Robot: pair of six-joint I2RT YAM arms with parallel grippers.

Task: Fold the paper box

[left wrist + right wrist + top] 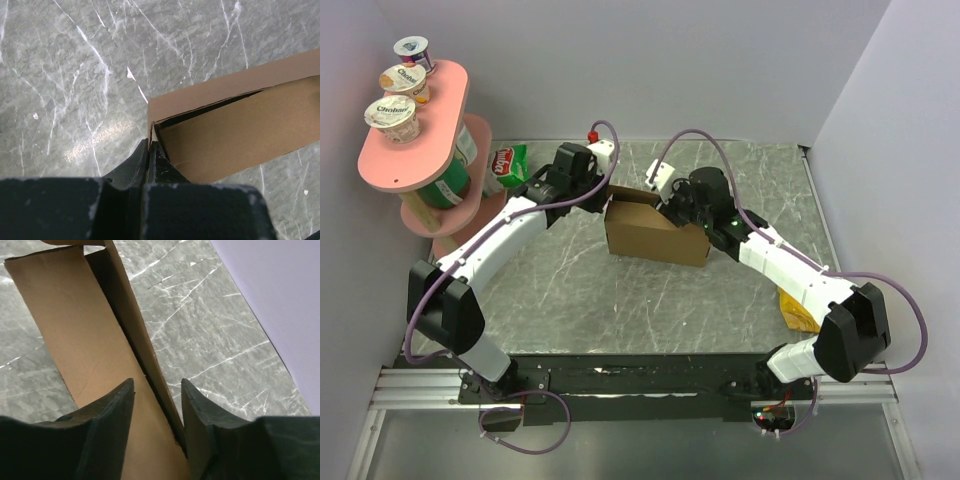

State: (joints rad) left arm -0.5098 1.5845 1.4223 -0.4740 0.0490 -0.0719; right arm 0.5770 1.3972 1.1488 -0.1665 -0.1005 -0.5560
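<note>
The paper box (655, 232), plain brown cardboard, stands partly folded up at mid-table between both arms. My left gripper (604, 196) is at its left rear corner. In the left wrist view the gripper (149, 144) is shut, with the box's (240, 130) thin corner edge running down between the fingertips. My right gripper (667, 206) is at the box's rear right. In the right wrist view it (157, 386) is open, with an upright wall of the box (75, 330) between the jaws, close to the right finger (200, 410).
A pink two-tier shelf (390, 160) with yogurt cups (392, 117) stands at the far left. A green snack bag (510, 162) lies beside it. A yellow bag (798, 312) lies under the right arm. Walls close in on both sides.
</note>
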